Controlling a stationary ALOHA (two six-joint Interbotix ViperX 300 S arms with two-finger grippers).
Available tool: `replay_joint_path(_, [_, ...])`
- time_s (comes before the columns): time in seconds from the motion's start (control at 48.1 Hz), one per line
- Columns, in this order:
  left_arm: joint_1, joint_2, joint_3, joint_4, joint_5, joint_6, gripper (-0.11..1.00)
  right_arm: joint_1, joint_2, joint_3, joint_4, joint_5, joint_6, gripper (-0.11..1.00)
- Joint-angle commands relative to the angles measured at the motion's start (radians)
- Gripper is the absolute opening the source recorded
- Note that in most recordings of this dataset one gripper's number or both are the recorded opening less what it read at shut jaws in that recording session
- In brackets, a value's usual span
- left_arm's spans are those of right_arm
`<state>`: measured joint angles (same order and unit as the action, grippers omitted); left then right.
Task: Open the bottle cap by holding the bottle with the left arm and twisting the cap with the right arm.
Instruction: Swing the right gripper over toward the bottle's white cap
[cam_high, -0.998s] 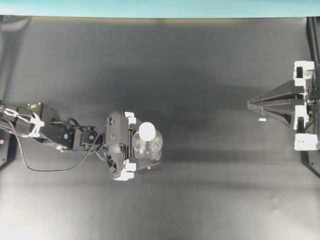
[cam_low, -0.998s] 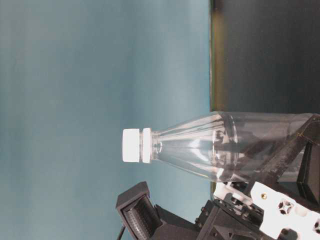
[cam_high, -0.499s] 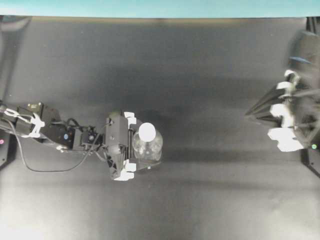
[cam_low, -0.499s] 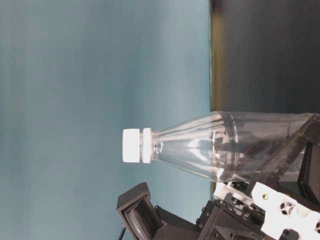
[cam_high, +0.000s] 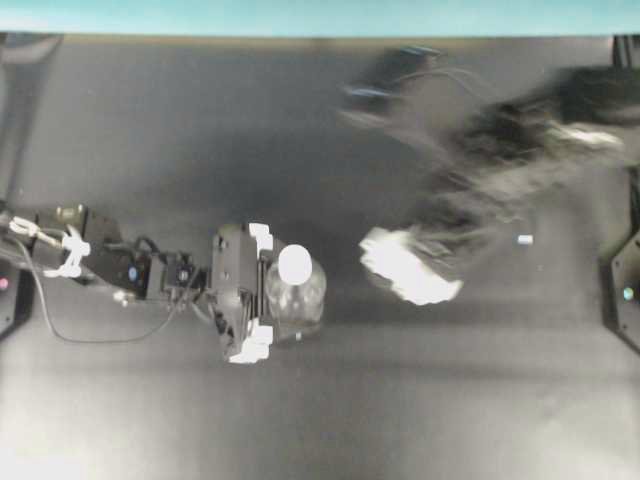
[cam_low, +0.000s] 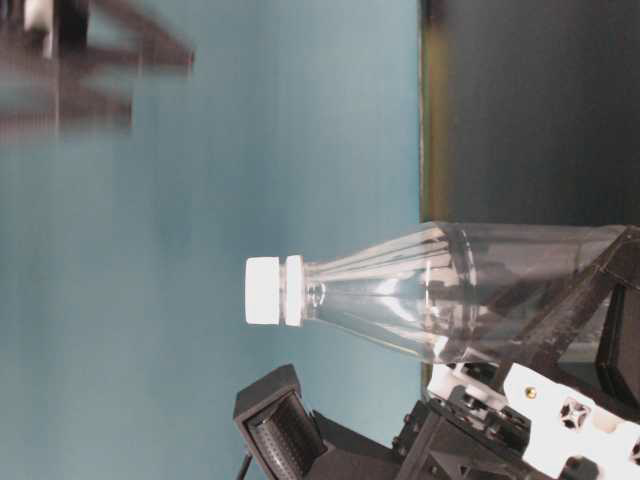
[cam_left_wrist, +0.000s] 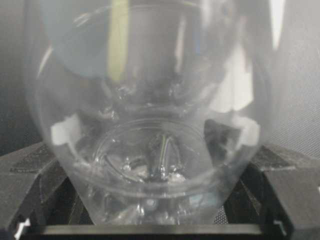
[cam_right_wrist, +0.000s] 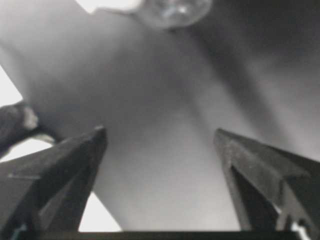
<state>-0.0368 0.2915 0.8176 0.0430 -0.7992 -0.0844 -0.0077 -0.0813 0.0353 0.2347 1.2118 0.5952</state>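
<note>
The clear bottle (cam_high: 300, 300) stands upright on the black table with its white bottle cap (cam_high: 294, 263) on top. My left gripper (cam_high: 285, 292) is shut on the bottle's lower body, one finger on each side. The left wrist view is filled by the bottle (cam_left_wrist: 150, 125) between the black fingers (cam_left_wrist: 30, 180). The table-level view shows the bottle (cam_low: 450, 290) and bottle cap (cam_low: 262, 290) in the gripper. My right gripper (cam_high: 405, 268) is a motion-blurred shape to the right of the bottle, apart from it. In the right wrist view the right gripper (cam_right_wrist: 159, 132) is open and empty, with the bottle (cam_right_wrist: 172, 7) far ahead.
The blurred right arm (cam_high: 520, 140) stretches from the upper right across the table (cam_high: 320, 420). A small white scrap (cam_high: 525, 240) lies at the right. A teal wall (cam_high: 300, 15) runs along the far edge. The right arm also shows blurred in the table-level view (cam_low: 90, 60).
My right arm has swung fast from the right edge toward the middle and now sits close to the bottle's right. The left gripper and the bottle have not moved.
</note>
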Motion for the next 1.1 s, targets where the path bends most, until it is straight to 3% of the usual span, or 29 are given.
replay_joint_path(0.0, [-0.009, -0.003, -0.009, 0.003, -0.005, -0.002, 0.82, -0.005, 0.083, -0.13, 0.006, 0.061, 0.066, 0.81])
replay_joint_path(0.249, [-0.009, -0.002, -0.011, 0.002, -0.005, -0.002, 0.82, -0.009, 0.272, -0.337, 0.005, 0.13, 0.152, 0.81])
replay_joint_path(0.79, [-0.009, -0.002, -0.011, 0.003, -0.005, -0.002, 0.82, -0.009, 0.376, -0.367, -0.012, 0.137, 0.155, 0.78])
replay_joint_path(0.935, [-0.008, -0.003, -0.011, 0.002, -0.003, -0.002, 0.82, -0.003, 0.379, -0.367, -0.011, 0.147, 0.153, 0.67])
replay_joint_path(1.081, [-0.006, -0.002, -0.011, 0.003, -0.003, -0.002, 0.82, 0.0, 0.379, -0.367, -0.012, 0.15, 0.141, 0.4])
